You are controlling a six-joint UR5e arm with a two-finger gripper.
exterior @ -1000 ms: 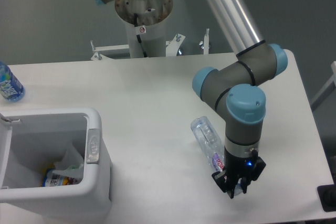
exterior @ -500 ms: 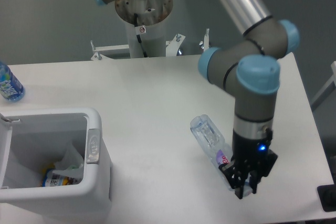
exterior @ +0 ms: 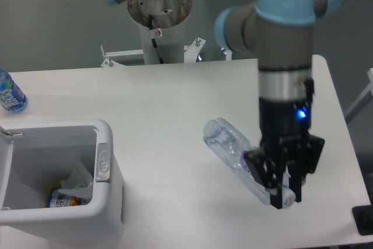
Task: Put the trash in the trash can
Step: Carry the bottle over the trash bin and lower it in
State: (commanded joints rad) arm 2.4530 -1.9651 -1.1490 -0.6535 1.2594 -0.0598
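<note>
A clear crushed plastic bottle (exterior: 230, 150) hangs tilted above the table at the right, its base pointing up-left. My gripper (exterior: 278, 186) is shut on its labelled end, close to the cap, which shows between the fingertips. The white trash can (exterior: 108, 202) stands at the lower left, well to the left of the gripper. Inside it lie a crumpled white wrapper (exterior: 78, 180) and a piece with a blue-and-yellow label (exterior: 60, 200).
An upright blue-labelled bottle (exterior: 9, 94) stands at the table's far left edge. The arm's base column (exterior: 158, 21) rises behind the table's back edge. The table's right edge runs close by the gripper, and a dark object (exterior: 364, 218) sits at the lower right corner.
The gripper has risen with the bottle shut in it; the bottle has come off the table and now hangs higher and nearer the camera. The arm's upper joints have moved up.
</note>
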